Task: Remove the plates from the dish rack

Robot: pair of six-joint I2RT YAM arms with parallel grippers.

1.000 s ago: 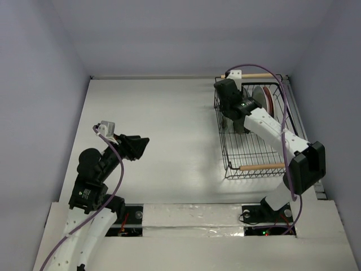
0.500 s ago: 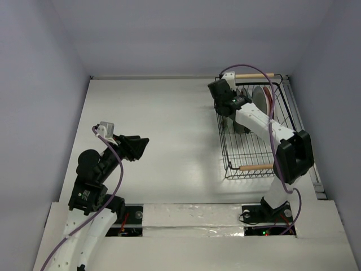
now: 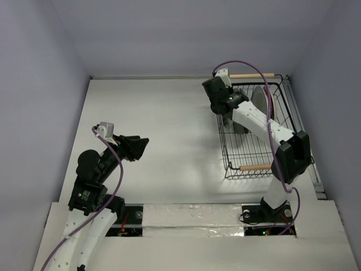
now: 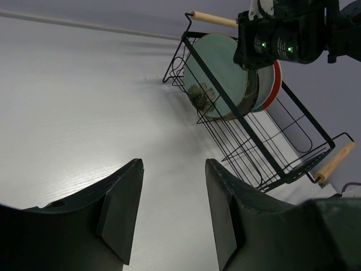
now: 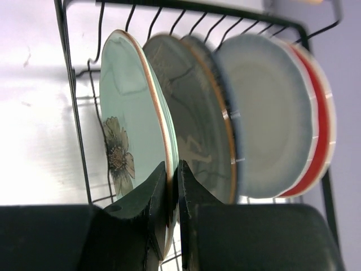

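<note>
Right wrist: dish rack (image 5: pixel 74 113), upright plates (image 5: pixel 271 113), gripper (image 5: pixel 172 169) on green plate (image 5: pixel 130 101)

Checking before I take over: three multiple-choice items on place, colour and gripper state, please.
1. Where in the dish rack do the plates stand? A far end; B near end; C middle.
2. Which plate does the right gripper pinch? A red; B pale green plate; C white.
3. The left gripper is: A shut on a plate; B open, empty; C shut on a handle.
1A, they crowd by the far handle; 2B, its rim sits in the closed jaws; 3B, jaws apart over the table.
</note>
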